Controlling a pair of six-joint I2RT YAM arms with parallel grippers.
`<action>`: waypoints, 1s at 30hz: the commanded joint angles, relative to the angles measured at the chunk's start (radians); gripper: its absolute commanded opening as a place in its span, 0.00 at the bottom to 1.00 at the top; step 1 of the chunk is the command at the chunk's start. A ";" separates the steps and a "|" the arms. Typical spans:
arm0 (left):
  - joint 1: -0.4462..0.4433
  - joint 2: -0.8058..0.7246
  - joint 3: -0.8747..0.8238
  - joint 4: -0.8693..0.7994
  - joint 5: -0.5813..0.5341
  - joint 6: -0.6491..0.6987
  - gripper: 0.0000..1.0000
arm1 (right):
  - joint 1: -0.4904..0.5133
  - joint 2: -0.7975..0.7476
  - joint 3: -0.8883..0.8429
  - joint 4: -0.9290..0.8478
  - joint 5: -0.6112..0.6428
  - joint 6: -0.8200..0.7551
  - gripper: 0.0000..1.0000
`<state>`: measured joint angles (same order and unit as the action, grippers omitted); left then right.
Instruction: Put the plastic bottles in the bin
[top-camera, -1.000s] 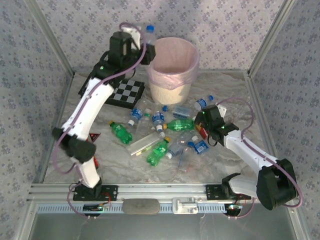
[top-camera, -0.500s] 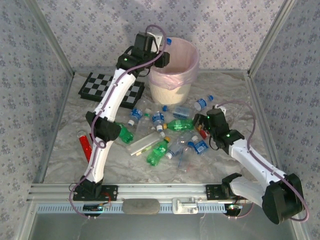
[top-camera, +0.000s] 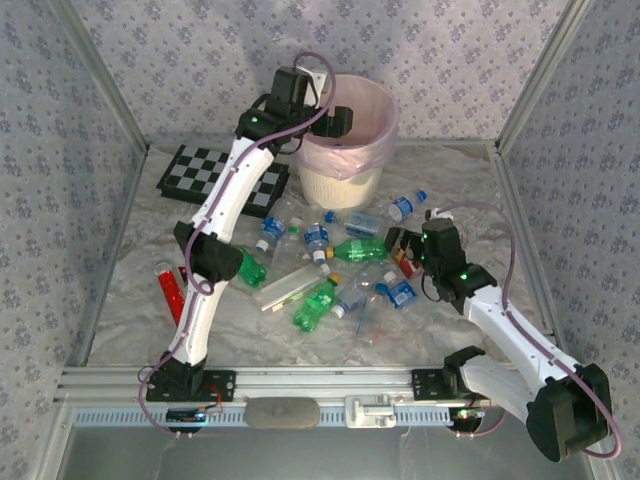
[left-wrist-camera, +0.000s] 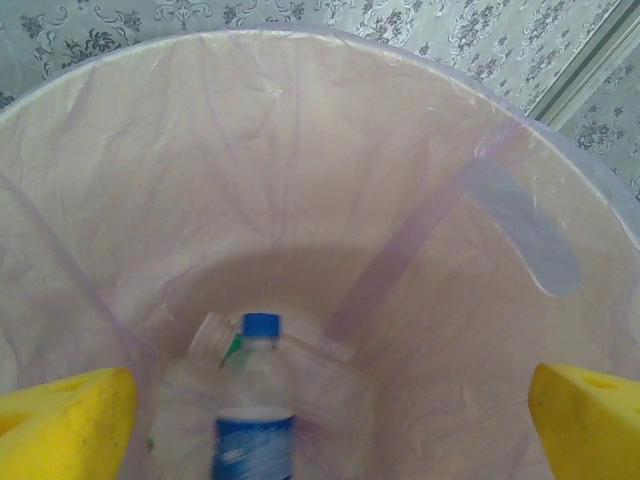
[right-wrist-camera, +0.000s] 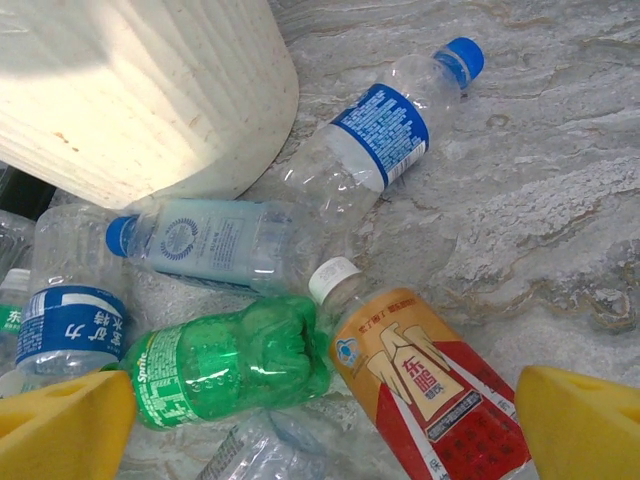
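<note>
The left claw (top-camera: 338, 120) is seen at the upper middle of the overhead view, over the mouth of the bin (top-camera: 345, 185). Its jaws are spread wide and nothing is grasped. In the left wrist view its yellow fingers (left-wrist-camera: 65, 420) are found at the two lower corners. Between them, lower down inside the pink liner (left-wrist-camera: 300, 150), a blue-capped bottle (left-wrist-camera: 255, 400) is shown blurred at lower centre, well apart from either finger.

In the overhead view a checkerboard (top-camera: 215, 178) is laid flat on the bench (top-camera: 130, 310) left of the bin. The heap of bottles (top-camera: 330, 265) is spread in the middle of the frame, below the bin.

The right claw (top-camera: 398, 243) is placed at the right edge of that heap, released, with nothing clamped. In the right wrist view a blue-labelled bottle (right-wrist-camera: 65, 315) is seen at the left. A green bottle (right-wrist-camera: 235, 365) and a red-orange labelled bottle (right-wrist-camera: 430, 390) lie side by side between the fingers. A pale-labelled bottle (right-wrist-camera: 215, 245) lies above them, and a clear blue-capped bottle (right-wrist-camera: 385, 135) at upper right lies on the bench near the bin's cream wall.
</note>
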<state>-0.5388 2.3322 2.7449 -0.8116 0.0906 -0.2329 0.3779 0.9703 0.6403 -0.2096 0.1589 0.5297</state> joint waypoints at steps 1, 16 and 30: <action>-0.003 -0.053 0.013 0.006 0.003 -0.014 1.00 | -0.022 0.011 0.028 -0.019 -0.022 -0.008 0.99; -0.010 -0.447 -0.533 0.107 -0.056 0.005 1.00 | -0.269 0.227 0.143 0.018 -0.178 0.078 0.99; -0.001 -1.041 -1.534 0.588 -0.236 -0.086 1.00 | -0.281 0.648 0.381 0.160 -0.285 0.205 0.95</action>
<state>-0.5434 1.3582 1.3090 -0.3466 -0.0910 -0.2703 0.0872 1.5593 0.9733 -0.0845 -0.0891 0.6964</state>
